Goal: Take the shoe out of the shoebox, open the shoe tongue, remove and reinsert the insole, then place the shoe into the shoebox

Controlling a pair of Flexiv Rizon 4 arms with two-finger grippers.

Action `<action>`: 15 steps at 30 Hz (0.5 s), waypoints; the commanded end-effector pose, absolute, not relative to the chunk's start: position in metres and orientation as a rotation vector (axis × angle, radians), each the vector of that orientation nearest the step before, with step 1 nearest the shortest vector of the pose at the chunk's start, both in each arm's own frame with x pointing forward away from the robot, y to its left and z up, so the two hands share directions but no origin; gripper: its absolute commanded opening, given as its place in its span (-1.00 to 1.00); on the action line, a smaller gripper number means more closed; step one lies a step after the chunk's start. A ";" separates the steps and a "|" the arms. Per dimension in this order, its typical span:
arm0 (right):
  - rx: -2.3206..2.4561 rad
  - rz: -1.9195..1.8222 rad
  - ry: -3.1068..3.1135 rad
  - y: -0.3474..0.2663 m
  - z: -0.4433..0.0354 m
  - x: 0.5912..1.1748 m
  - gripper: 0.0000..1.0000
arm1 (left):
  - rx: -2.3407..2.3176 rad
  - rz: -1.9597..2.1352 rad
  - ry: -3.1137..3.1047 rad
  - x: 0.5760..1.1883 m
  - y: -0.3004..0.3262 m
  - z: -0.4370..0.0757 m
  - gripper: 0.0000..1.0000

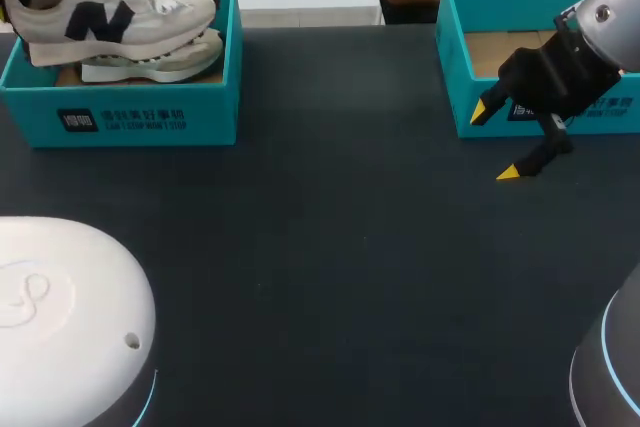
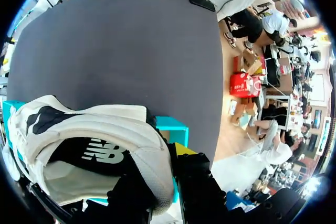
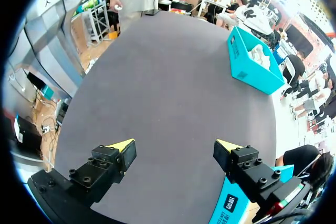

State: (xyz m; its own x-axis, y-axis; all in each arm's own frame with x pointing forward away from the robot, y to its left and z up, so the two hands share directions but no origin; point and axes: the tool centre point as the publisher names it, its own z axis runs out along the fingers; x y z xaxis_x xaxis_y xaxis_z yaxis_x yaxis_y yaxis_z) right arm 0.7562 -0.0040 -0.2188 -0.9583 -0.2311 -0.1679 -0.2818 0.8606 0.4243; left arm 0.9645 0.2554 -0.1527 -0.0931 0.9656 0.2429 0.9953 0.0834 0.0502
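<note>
Teal shoebox (image 1: 120, 119); white shoe (image 1: 110, 9) seemingly inside

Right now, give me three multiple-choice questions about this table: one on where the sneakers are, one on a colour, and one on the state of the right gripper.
1. Where are the white sneakers?
A. at the left shoebox
B. on the floor
C. in a person's hands

2. What colour is the right shoebox?
A. red
B. teal
C. white

3. The right gripper is:
A. shut on a sneaker
B. shut on a box wall
C. open, holding nothing

Answers:
1 A, one sneaker is in the left shoebox and the other is held just above it.
2 B, its walls are teal.
3 C, its yellow tips stand wide apart with nothing between them.
</note>
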 end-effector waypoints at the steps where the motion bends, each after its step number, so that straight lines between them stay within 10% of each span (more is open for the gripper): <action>1: -0.404 0.688 2.925 -0.003 -0.219 0.757 1.00 | -2.059 -0.500 -2.217 0.902 0.229 -0.153 -1.00; 15: -0.404 0.688 2.925 -0.003 -0.219 0.757 1.00 | -2.170 -0.350 -2.154 0.818 0.134 -0.186 -1.00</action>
